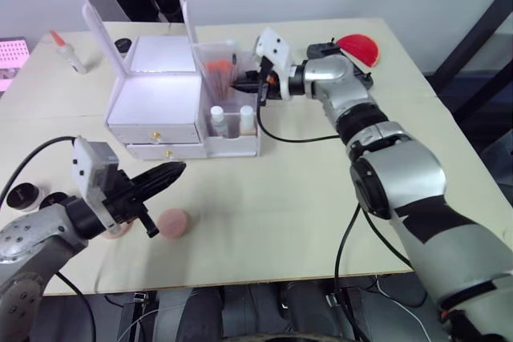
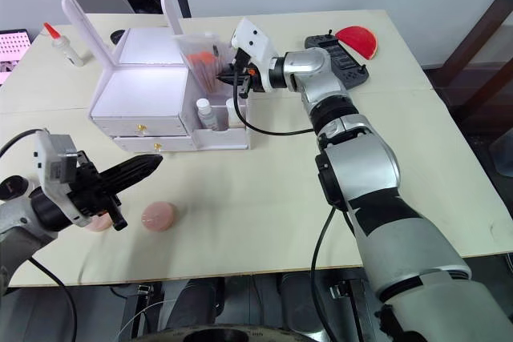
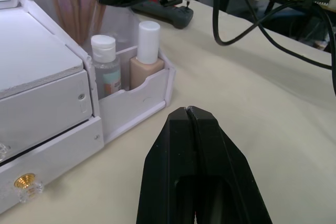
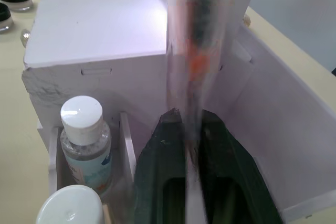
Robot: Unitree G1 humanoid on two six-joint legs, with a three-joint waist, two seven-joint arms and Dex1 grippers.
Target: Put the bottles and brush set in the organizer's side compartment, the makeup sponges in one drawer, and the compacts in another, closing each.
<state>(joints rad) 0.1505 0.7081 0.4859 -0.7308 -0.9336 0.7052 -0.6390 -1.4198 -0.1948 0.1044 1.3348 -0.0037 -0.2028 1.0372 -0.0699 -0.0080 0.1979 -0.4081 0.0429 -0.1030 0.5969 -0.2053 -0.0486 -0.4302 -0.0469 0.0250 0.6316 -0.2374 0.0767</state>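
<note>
1. Right gripper point(image 1: 240, 83) pinches the brush set point(image 1: 218, 74) over the organizer point(image 1: 160, 110) side compartment, two bottles point(image 1: 217, 122) just below (already stowed)
2. Left gripper point(image 1: 164, 175) closed, empty; sponge point(image 1: 173, 223) beside it, drawers unfilled

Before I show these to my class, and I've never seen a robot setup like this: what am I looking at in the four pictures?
It is a two-armed robot working at a table. Two pictures come from cameras on its head, looking down; the other two come from cameras on its wrists. On the table stands a white organizer with two drawers shut and two bottles in its side compartment. The right gripper is pinching a clear pack of brushes standing in that compartment. The left gripper is shut and holds nothing, above a pink sponge. Small round black compacts lie near the table's left edge.
</note>
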